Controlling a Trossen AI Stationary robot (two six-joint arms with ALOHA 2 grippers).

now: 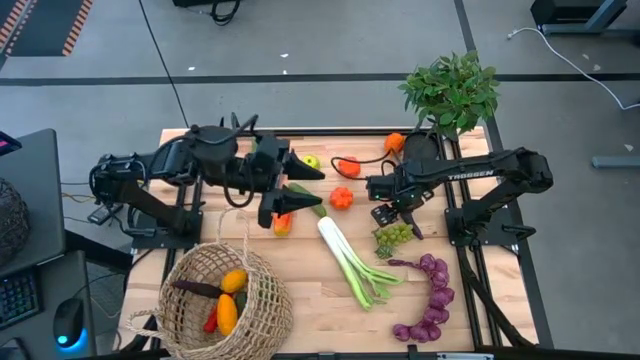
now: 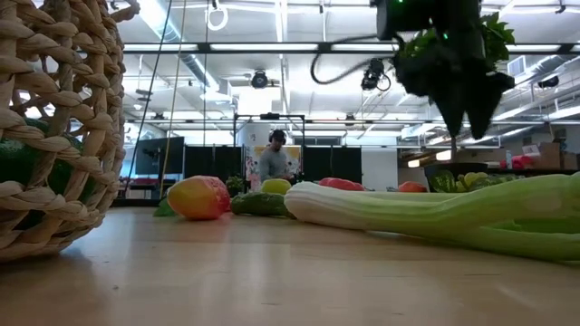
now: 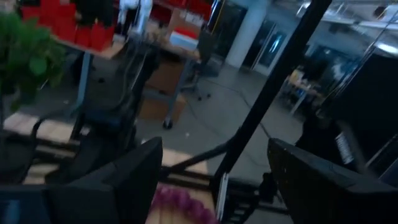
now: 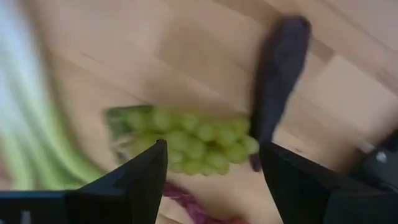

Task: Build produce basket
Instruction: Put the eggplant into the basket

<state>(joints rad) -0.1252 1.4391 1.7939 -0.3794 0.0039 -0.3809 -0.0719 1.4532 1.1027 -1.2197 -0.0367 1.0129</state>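
Observation:
The tan wicker basket [image 1: 225, 300] stands at the table's near left and holds a yellow-orange pepper [image 1: 232, 282], a red piece and a dark aubergine. My left gripper [image 1: 312, 186] hangs open and level above the table's middle, pointing toward the right edge, with nothing between its fingers [image 3: 214, 143]. My right gripper [image 1: 398, 215] points down, open, just above the green grapes [image 4: 186, 143], which lie on the table below its fingers without touching them. A leek [image 1: 350, 262], purple grapes [image 1: 430, 300] and a dark aubergine [image 4: 280, 74] lie close by.
More produce lies at the table's far middle: a green apple [image 1: 311, 161], a red tomato [image 1: 348, 166], orange pieces [image 1: 342, 198] and a cucumber [image 2: 258, 204]. A potted leafy plant [image 1: 452, 90] stands at the far right corner. A person [image 2: 275, 158] shows in the room behind.

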